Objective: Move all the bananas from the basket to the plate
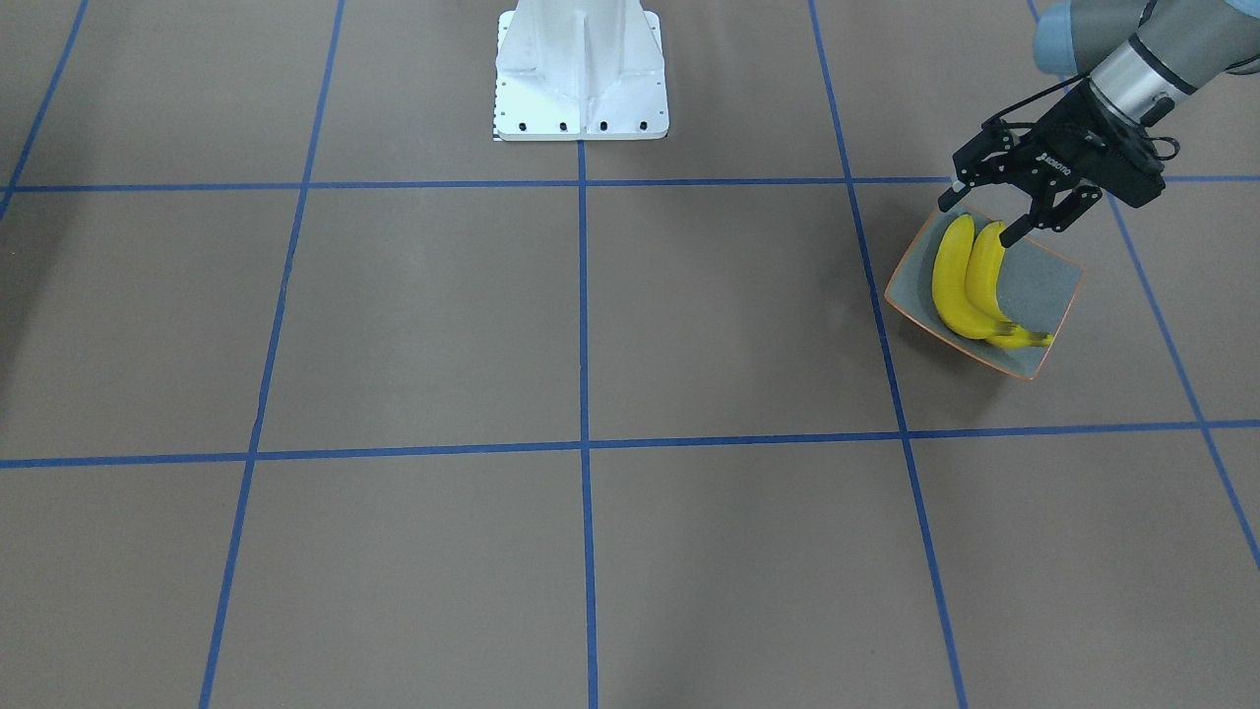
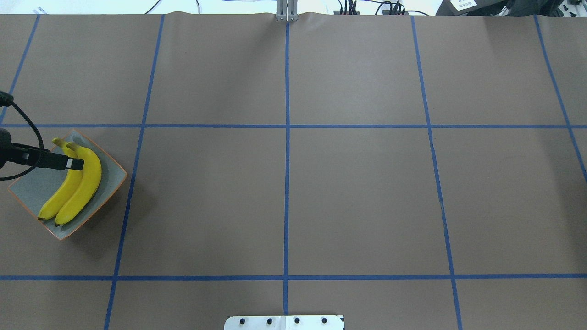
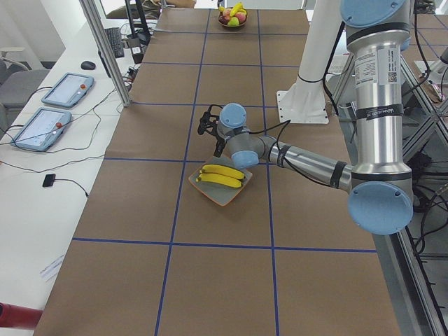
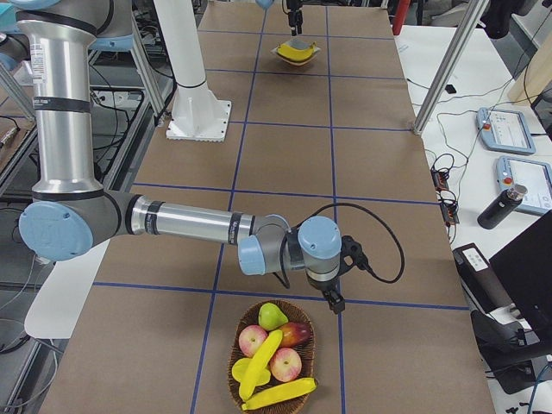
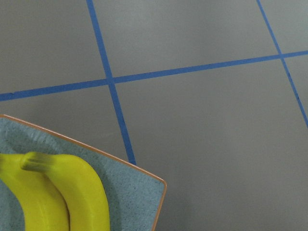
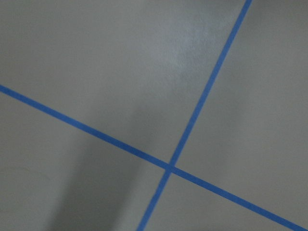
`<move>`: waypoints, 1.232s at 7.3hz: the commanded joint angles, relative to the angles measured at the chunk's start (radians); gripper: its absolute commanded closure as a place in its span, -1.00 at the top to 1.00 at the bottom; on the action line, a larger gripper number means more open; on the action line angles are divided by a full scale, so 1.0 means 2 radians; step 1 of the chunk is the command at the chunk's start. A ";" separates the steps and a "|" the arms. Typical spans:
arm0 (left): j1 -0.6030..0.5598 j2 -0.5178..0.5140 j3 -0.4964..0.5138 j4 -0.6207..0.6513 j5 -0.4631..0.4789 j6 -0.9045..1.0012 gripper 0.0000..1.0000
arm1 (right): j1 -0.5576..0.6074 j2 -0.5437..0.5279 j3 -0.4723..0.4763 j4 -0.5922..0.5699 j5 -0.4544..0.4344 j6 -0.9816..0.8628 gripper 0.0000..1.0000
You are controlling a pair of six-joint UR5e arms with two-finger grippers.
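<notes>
Two yellow bananas [image 1: 967, 281] lie side by side in the grey-blue, orange-rimmed plate [image 1: 1045, 288], which also shows in the overhead view [image 2: 27, 190]. My left gripper [image 1: 982, 217] hangs open well above the bananas, nothing held. The left wrist view catches the two stem ends [image 5: 72, 187] on the plate's corner [image 5: 142, 192]. The wicker basket [image 4: 304, 345], at the table's other end, holds two more bananas [image 4: 261, 366]. My right gripper [image 4: 334, 298] hovers just beyond the basket; it is open.
Apples [image 4: 285, 362] and a pear [image 4: 272, 315] share the basket. The white robot base [image 1: 581, 79] stands at mid-table. Tablets [image 3: 42, 122], cables and metal posts [image 3: 105, 49] line the operators' side. Brown paper with blue tape lines covers the table.
</notes>
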 commanded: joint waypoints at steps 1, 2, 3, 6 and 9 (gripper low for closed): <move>-0.001 -0.007 -0.004 0.000 -0.001 -0.002 1.00 | 0.019 -0.055 -0.005 0.000 -0.004 -0.135 1.00; -0.001 -0.010 -0.004 0.000 0.000 -0.004 1.00 | 0.028 -0.075 -0.007 0.000 -0.008 -0.184 1.00; 0.000 -0.010 -0.004 0.000 0.000 -0.004 1.00 | 0.040 -0.076 -0.026 0.001 -0.021 -0.228 1.00; -0.001 -0.016 -0.004 0.001 0.001 -0.004 1.00 | 0.041 -0.068 -0.061 0.011 -0.054 -0.250 0.96; -0.001 -0.017 -0.004 0.001 0.004 -0.004 1.00 | 0.040 -0.050 -0.097 0.017 -0.076 -0.250 0.55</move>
